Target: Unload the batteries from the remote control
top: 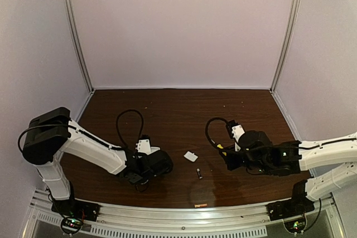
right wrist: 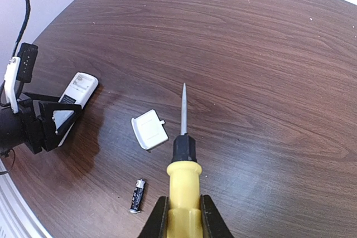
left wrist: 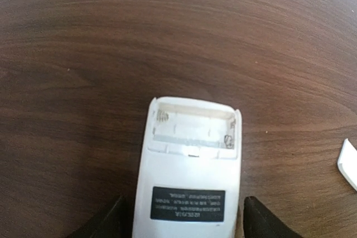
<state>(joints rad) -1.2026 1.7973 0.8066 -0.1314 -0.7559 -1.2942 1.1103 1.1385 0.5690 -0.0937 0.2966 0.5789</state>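
Remote control is lying back-side up on the dark wood table. Its battery bay is uncovered at the far end, with a little spring showing at each side. Black label sits below that. The left gripper straddles the near end, black fingers just off each side. A white cover piece pokes in at the right edge.

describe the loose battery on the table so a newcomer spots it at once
Start at the dark wooden table and look to the middle of its near half. Just closer to the front edge than the small white cover lies the battery. Unlike that flat white piece, it is a tiny dark cylinder with a pale end.
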